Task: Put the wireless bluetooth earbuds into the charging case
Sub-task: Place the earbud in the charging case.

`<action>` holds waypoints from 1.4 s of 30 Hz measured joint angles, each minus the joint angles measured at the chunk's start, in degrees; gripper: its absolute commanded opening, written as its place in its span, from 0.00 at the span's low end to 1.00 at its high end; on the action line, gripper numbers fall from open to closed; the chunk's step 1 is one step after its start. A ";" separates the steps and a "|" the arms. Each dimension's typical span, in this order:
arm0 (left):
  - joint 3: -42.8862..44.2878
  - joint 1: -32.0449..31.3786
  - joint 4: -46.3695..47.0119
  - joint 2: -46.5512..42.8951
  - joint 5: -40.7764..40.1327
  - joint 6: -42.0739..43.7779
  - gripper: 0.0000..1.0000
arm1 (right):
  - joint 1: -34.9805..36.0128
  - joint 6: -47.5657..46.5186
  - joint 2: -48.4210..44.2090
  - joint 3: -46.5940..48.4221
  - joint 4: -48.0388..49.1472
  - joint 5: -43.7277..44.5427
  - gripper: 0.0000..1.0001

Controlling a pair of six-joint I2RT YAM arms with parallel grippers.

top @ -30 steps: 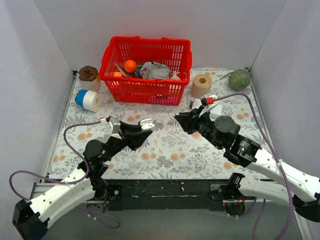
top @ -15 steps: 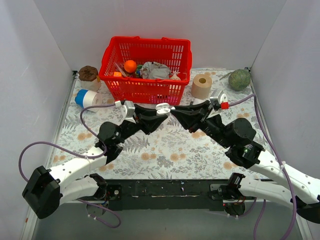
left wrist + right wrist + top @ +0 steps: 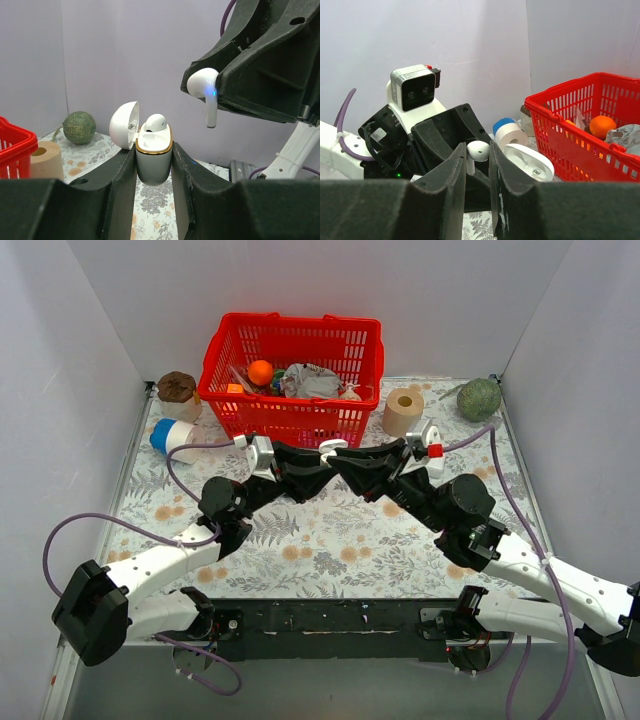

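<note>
At the far left of the table [image 3: 310, 558] lies a blue and white roll [image 3: 177, 440]. Behind it stands a brown thing [image 3: 177, 387] that I cannot identify. From this side the left arm reaches to the middle. The left gripper [image 3: 322, 462] holds the case [image 3: 154, 162] upright, its fingers set narrow around the lower body. In the left wrist view the bottom of the case shows between these fingers. The lid [image 3: 124, 125] stands open and leans to the left. One earbud [image 3: 156, 122] sits inside the case. Only its round head shows, and the place beside it cannot be seen from this angle. From above, the case is only a small white patch between the two black grippers.

Just to the right, the right gripper [image 3: 477, 155] pinches the second earbud [image 3: 201, 84] by its head. The stem hangs down free, and a small blue light shines on the head. The far side of the head is covered by the finger. This earbud is up and to the right of the case, with a gap between them. I cannot tell if it is exactly over the free place.

Behind the grippers is a red basket [image 3: 290, 420] with an orange ball [image 3: 260, 371] and crumpled things that are hard to make out. Further right stand a paper roll [image 3: 404, 411] and a green ball [image 3: 479, 399]. The base end of the right arm is cut off by the picture edge.
</note>
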 measured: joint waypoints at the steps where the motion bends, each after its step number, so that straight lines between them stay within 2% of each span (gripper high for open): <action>1: 0.15 -0.04 0.02 0.20 0.17 0.11 0.00 | 0.15 -0.11 0.31 0.00 0.33 0.17 0.01; 42: 2.16 -1.33 -2.89 -0.74 0.07 5.14 0.00 | 6.56 -8.04 4.28 0.04 4.87 18.75 0.01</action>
